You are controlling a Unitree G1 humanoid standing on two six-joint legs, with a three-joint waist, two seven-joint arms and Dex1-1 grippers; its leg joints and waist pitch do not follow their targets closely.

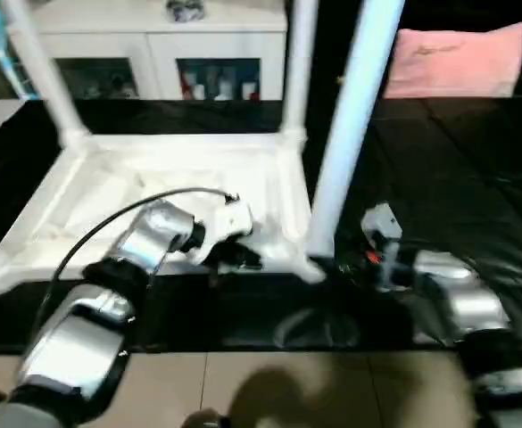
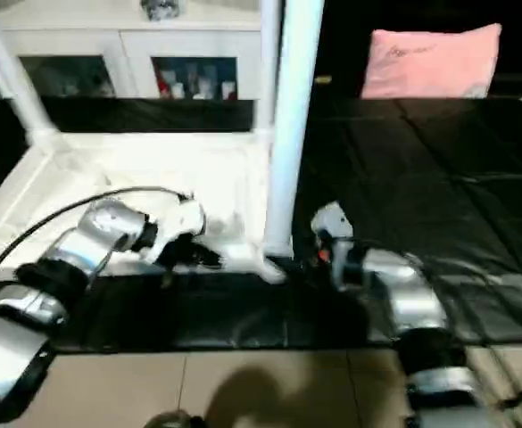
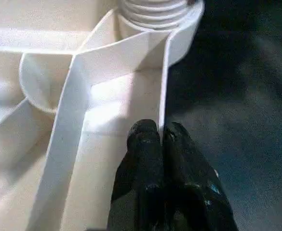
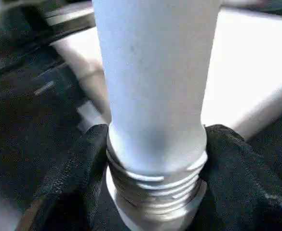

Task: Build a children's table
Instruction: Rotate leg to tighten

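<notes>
Tabletop (image 1: 109, 192) lies upside down on a black mat (image 1: 457, 178), ribbed underside up, occupying the left half of the scene. Far-left corner: one leg (image 1: 42, 71) stands upright in its socket, leaning slightly left. Along the near edge, the left gripper (image 3: 161, 137) reaches in from the left over the tabletop; its two black fingers are pressed together on the thin upright rim wall (image 3: 163, 96) of the tabletop near the near-right corner, the rim edge running into the seam between the fingertips. A black cable (image 1: 127, 218) arcs over the silver left forearm (image 1: 149, 236). Far-right corner: a second leg (image 1: 299, 62) stands upright in its socket. Near-right corner: a third leg (image 1: 350, 125) rises tall, tilted a little to the right at the top, its base at the corner socket (image 1: 310, 263). Its threaded end (image 4: 153, 190) shows ridges still exposed above the socket. Right gripper (image 4: 155, 159) comes in from the right and holds this leg low down, one black finger (image 4: 83, 163) on each side of the tube just above the threads. Beyond the tabletop, a white cabinet (image 1: 153, 45) with glass doors at the far side; far right, a pink cushion (image 1: 457, 58) rests on the mat. Beige floor tiles (image 1: 332, 392) nearest.
</notes>
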